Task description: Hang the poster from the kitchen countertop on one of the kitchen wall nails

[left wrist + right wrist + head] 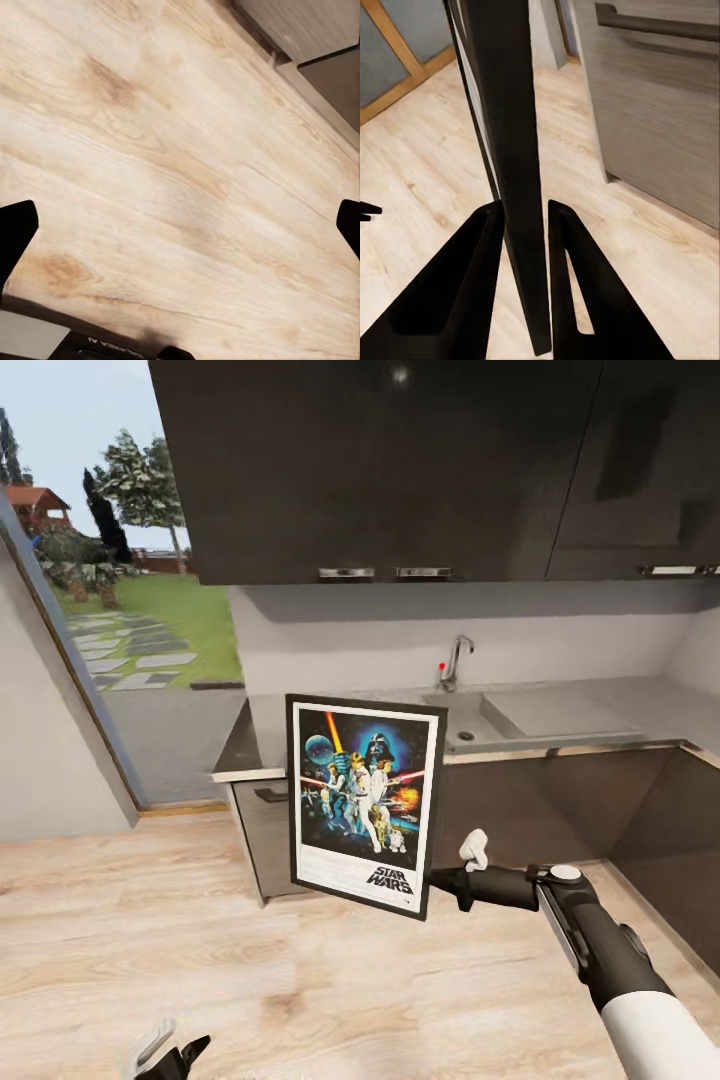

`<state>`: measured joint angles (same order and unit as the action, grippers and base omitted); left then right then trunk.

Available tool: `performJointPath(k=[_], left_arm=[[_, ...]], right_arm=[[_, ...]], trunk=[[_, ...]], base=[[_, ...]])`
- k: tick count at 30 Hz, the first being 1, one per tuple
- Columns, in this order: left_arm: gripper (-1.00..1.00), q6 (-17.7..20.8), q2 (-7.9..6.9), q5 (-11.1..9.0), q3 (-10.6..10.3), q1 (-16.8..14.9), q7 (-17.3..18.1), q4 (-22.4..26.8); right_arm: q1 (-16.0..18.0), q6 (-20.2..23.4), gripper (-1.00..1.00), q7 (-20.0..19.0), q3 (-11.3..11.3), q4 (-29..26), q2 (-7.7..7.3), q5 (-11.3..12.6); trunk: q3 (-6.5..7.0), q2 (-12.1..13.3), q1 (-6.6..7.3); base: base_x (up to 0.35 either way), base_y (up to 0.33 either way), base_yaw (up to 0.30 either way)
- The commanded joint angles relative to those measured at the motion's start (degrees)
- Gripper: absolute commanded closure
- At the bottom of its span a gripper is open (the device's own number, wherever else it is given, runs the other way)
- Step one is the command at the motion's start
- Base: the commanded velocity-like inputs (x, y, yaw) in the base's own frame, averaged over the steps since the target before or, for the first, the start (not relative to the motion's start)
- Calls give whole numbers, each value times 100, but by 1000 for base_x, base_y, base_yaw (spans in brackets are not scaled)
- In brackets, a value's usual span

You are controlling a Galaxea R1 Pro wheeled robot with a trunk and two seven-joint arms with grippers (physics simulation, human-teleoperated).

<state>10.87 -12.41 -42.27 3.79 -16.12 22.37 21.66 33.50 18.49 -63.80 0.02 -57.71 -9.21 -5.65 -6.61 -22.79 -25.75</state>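
My right claw [525, 217] pinches the poster [506, 112] by its lower side edge, one finger on each face, so the frame hangs upright and clear of the wooden floor [150, 940]. I carry it in front of the bench [600, 710], ready for a wall nail I cannot see yet. My left claw [165, 1052] hangs low, spread wide and empty, out of the way.
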Motion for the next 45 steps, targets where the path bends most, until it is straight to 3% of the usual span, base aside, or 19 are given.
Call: performJointPath(k=[1, 12, 45], left_arm=[[-100, 57, 2, -50, 26, -6, 23, -1], [-100, 64, -6, -53, 27, -6, 22, -4], [-100, 74, -7, -53, 31, -6, 29, -4]], right_arm=[[4, 67, 100, -29, -1, -12, -2, -7], [7, 67, 100, -33, -2, -8, -2, -7], [3, 68, 100, -29, 5, -3, 10, -10]], trunk=[[-13, -13, -4], [-12, -13, -4], [210, -13, -4]], base=[[0, 287, 291], [0, 287, 223], [0, 288, 22]])
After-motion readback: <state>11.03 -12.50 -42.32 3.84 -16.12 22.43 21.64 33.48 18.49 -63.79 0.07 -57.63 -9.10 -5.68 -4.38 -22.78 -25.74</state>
